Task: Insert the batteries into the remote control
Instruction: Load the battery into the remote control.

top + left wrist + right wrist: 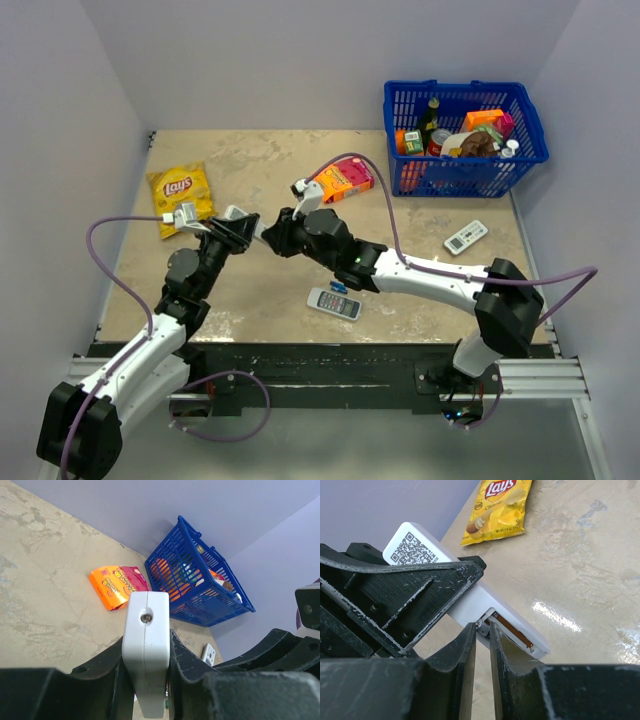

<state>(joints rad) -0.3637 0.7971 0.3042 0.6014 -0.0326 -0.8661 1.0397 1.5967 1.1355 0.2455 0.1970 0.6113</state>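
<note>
Left gripper (145, 677): jaws pressed on slim white plastic stick remote (146, 640), held off table.
Remote long axis: roughly left-right in top view, with open battery bay (512, 630) toward right gripper (482, 647).
Right gripper: fingers nearly together, tips at bay mouth. Small silvery-ended item (482, 625) at tips, likely battery. Pinched or not: cannot tell.
Right arm nearer bay.
Next move: likely short push along axis.
Surface: mottled beige tabletop (280, 160).
Surroundings: yellow crisp bag (181, 190) left, orange packet (345, 180) centre, blue plastic basket (465, 178) right, all well apart from grippers.

Right jaws close in on a battery (482, 625) in the open remote (470, 604) — chip bag (497, 510) beyond.
</note>
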